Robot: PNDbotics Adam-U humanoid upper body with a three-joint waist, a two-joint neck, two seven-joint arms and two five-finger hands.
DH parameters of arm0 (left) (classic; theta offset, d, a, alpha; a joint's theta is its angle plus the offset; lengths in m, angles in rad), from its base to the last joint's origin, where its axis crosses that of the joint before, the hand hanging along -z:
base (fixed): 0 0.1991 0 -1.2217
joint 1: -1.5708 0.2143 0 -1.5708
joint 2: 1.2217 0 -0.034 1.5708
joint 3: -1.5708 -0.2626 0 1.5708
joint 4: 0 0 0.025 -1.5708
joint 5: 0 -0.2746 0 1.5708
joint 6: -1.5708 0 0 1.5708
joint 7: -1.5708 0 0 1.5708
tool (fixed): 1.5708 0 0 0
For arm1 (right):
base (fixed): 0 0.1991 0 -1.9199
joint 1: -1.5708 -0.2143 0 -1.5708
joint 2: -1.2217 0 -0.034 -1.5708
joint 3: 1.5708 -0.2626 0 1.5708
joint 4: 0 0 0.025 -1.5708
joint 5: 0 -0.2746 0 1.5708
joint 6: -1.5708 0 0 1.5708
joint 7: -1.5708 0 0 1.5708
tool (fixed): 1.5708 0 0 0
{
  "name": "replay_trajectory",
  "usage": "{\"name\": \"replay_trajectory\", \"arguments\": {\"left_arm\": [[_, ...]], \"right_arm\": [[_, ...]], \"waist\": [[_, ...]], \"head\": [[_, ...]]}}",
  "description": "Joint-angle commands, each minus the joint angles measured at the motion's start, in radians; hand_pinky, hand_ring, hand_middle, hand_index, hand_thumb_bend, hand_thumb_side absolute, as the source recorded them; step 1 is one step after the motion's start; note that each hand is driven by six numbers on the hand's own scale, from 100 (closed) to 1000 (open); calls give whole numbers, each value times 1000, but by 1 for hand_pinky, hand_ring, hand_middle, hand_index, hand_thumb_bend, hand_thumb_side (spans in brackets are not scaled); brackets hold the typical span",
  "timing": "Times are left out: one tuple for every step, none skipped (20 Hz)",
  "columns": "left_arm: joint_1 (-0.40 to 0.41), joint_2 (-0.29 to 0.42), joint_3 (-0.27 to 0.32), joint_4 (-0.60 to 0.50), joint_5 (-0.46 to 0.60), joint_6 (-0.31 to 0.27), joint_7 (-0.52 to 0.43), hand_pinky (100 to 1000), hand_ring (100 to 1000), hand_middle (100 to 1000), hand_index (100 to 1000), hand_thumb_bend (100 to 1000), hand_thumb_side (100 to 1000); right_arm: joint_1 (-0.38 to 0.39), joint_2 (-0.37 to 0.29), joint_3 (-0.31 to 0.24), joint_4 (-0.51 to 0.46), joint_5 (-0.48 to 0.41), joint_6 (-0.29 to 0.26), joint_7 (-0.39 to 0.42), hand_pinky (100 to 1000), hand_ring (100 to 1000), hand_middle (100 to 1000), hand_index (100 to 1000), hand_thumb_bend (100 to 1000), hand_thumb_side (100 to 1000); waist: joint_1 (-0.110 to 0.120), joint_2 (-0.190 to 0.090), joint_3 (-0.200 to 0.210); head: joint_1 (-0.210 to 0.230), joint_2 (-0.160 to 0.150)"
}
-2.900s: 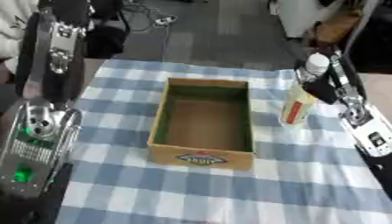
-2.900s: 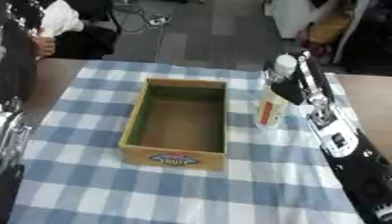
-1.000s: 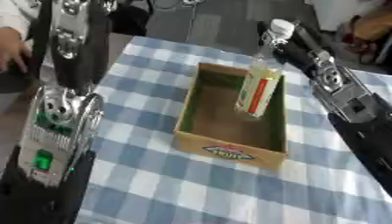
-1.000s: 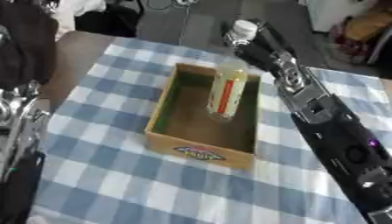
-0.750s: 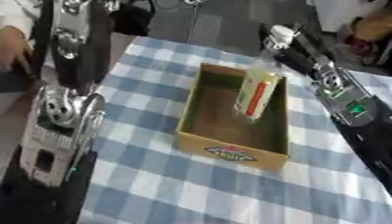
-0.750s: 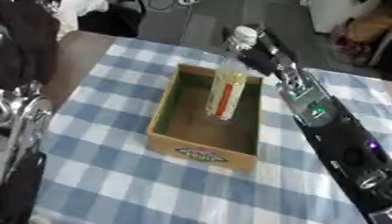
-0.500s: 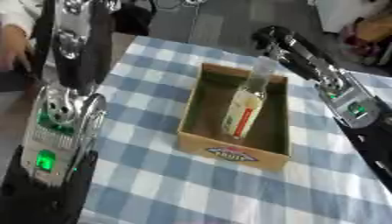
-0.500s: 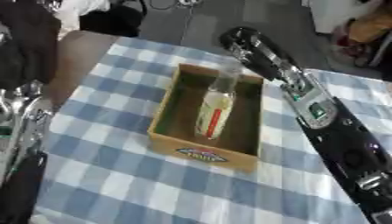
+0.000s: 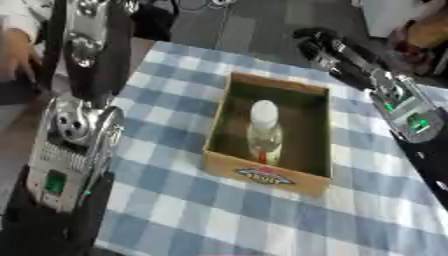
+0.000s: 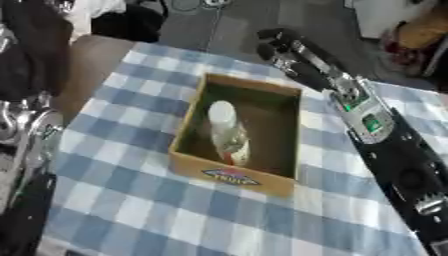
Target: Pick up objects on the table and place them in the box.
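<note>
One bottle (image 9: 263, 131) lies in the box (image 9: 223, 134); right hand (image 9: 315, 42) (fingers unclear) hovers apart.

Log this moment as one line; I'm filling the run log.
bottle: upright in box | right hand: above box's far right corner, holding nothing | left hand: partly in view at left edge

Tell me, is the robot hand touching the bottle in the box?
Apart. In the left eye view the bottle stands inside the box, and the right robot hand is beyond the box's far corner, with box wall between them.
</note>
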Motion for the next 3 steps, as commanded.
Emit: {"name": "replay_trajectory", "arguments": {"left_arm": [[-9,7,1,-16,0,0,3,940,797,898,968,625,884],[-8,9,2,-16,-1,1,4,940,797,898,968,625,884],[-5,11,3,-16,-2,1,5,939,797,898,968,625,884]], "right_arm": [[-28,-41,-20,-47,-4,3,-25,847,854,885,928,394,1000],[-22,-50,-23,-69,-12,4,-36,849,855,886,930,394,1000],[-13,-61,-28,-97,-23,7,-49,833,845,873,917,387,1000]], "waist": [[6,-22,-5],[6,-23,-7],[6,-25,-11]], "head": [[10,-14],[10,-16],[12,-18]]}}
